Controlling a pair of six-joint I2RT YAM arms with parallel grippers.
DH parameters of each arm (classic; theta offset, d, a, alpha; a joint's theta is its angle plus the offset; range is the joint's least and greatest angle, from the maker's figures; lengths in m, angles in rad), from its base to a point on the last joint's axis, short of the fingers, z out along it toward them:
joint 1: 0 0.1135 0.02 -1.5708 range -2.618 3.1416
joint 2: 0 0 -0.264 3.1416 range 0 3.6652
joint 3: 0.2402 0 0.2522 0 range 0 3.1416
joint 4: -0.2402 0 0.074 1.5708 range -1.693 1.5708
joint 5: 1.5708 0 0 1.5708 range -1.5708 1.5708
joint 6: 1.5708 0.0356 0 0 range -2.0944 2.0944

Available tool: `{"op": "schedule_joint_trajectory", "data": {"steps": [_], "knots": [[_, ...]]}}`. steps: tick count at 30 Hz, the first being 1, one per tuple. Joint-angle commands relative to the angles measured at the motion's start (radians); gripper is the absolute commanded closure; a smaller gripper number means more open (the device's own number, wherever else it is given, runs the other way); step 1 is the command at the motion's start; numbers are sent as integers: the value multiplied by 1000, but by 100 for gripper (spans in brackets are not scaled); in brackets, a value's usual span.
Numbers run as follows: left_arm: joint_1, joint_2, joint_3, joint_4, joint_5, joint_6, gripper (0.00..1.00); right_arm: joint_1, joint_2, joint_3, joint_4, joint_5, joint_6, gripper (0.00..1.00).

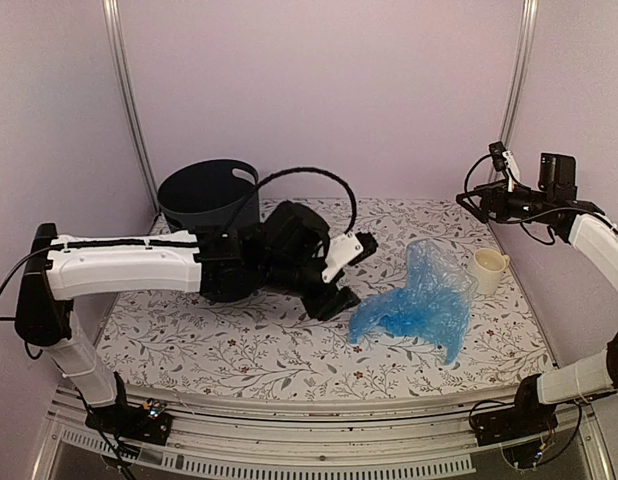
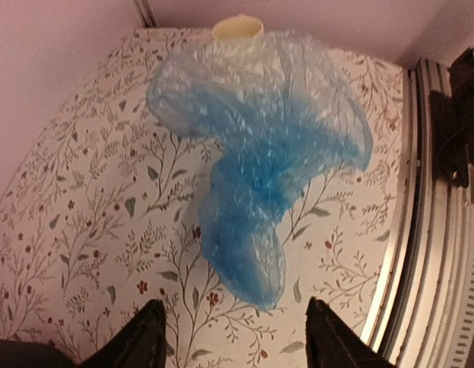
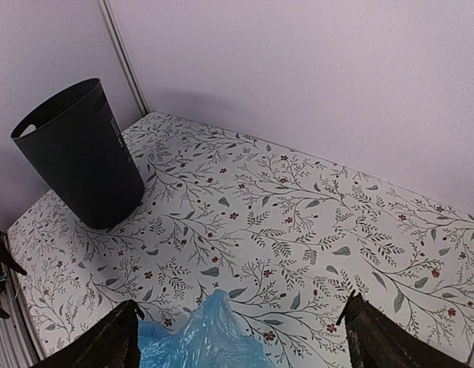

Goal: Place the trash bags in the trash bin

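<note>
The trash bag is lying crumpled on the table toward the right edge, near the cream mug by that edge and well apart from the trash bin, which is standing upright in the back-left corner. The left gripper is hovering with its jaws partly open and nothing between them, pointing at the nearest lobe of the bag. The right gripper is hanging high over the right edge, agape and likewise empty, looking across at the bin. The likeliest failure, as I judge it, is a pinch that is catching only one thin layer of the crinkly film, so the plastic is sliding out or trailing as it is being carried across the table. A trailing tail could be snagging on the bin's rim or draping outside it, and a push from the arm could be tipping the tall, narrow bin. Dragging the bag sideways could also be nudging the mug toward the edge. The table is wearing a white cloth printed with leafy sprigs and small red flowers. Pale lilac walls are enclosing it, metal posts are rising at the back corners, and an aluminium rail is running along the near edge.
</note>
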Motion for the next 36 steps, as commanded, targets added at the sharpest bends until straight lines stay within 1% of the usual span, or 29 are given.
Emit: {"op": "schedule_joint_trajectory", "data": {"steps": [1,5,7,9,11,13,17,20,23,27,30,32,34,36], "knots": [[-16,3,-181,-29,-193,-162,34,7,-8,-25,39,-45,-30,9],[-11,-42,-397,17,-317,-422,31,7,10,-24,44,-54,-35,9],[-2,-70,-490,20,-367,-594,28,6,26,-15,38,-60,-38,9],[16,-97,-573,35,-410,-706,24,8,45,3,11,-52,-62,9],[48,-129,-645,56,-457,-780,22,9,66,24,-35,-44,-91,10],[99,-164,-715,90,-488,-817,21,10,82,35,-68,-55,-127,10],[225,-236,-789,202,-538,-797,21,12,98,33,-113,-88,-169,11],[308,-247,-814,321,-558,-723,21,11,110,39,-141,-90,-186,12],[394,-206,-796,431,-537,-654,21,12,114,39,-166,-66,-201,13],[473,-87,-721,535,-512,-583,22,13,105,39,-238,-46,-256,14],[523,-15,-674,607,-469,-553,24,12,120,68,-348,-43,-297,14],[550,22,-643,616,-444,-552,25,12,153,97,-455,-77,-341,18],[555,34,-633,619,-423,-557,26,12,183,147,-561,-116,-404,23],[539,27,-647,625,-375,-571,26,17,201,141,-640,-159,-485,24]]}}
